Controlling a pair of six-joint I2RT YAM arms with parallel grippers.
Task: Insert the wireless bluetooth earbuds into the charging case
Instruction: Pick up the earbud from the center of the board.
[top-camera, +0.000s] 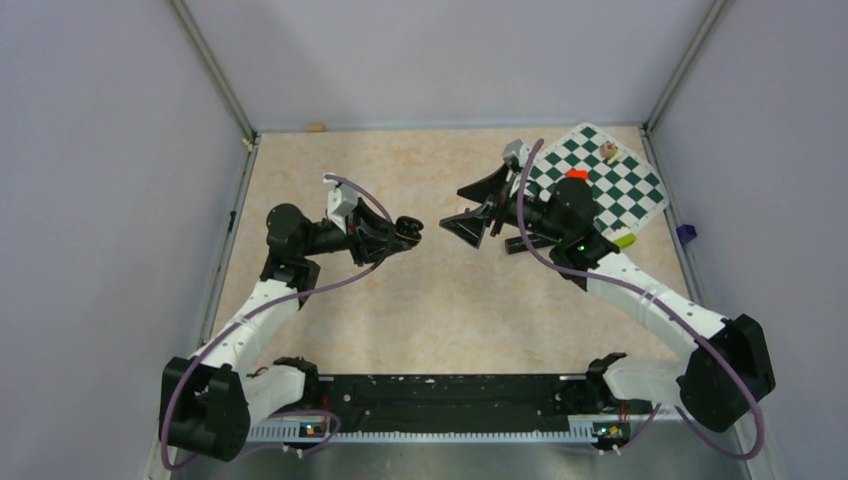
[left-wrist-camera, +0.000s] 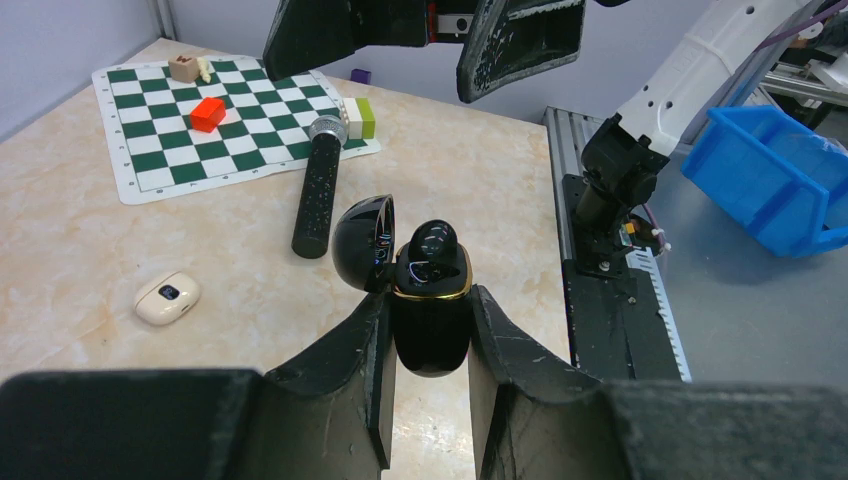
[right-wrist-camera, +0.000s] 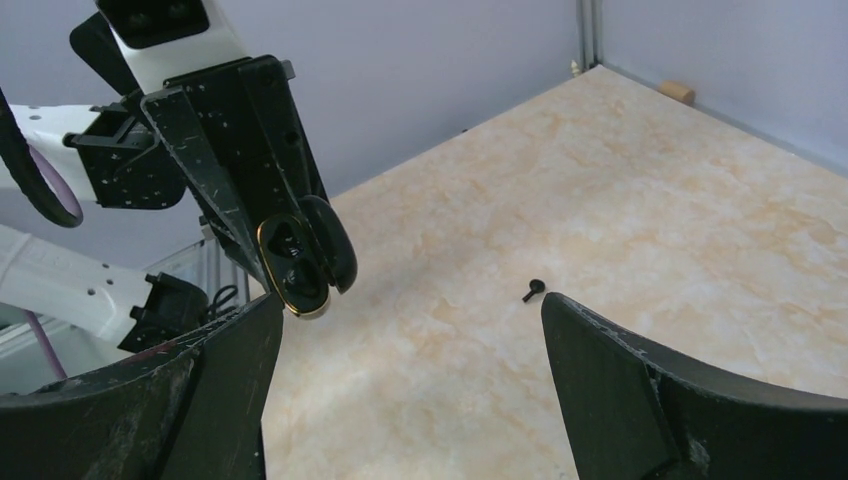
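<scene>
My left gripper (top-camera: 405, 232) is shut on the charging case (left-wrist-camera: 430, 320), a glossy black box with a gold rim, and holds it above the table with its lid (left-wrist-camera: 362, 240) hinged open. A rounded black bud (left-wrist-camera: 436, 243) appears to sit in the case's top. The case also shows in the right wrist view (right-wrist-camera: 295, 265). One tiny black earbud (right-wrist-camera: 533, 290) lies on the table. My right gripper (right-wrist-camera: 410, 310) is open and empty, hovering facing the case, and its fingers (left-wrist-camera: 520, 40) show at the top of the left wrist view.
A green-and-white chessboard mat (left-wrist-camera: 150, 150) lies at the back right with a red block (left-wrist-camera: 207, 113) on it. A long black cylinder with a silver tip (left-wrist-camera: 318, 195) and a cream lump (left-wrist-camera: 167, 298) lie nearby. A blue bin (left-wrist-camera: 770, 180) stands off the table.
</scene>
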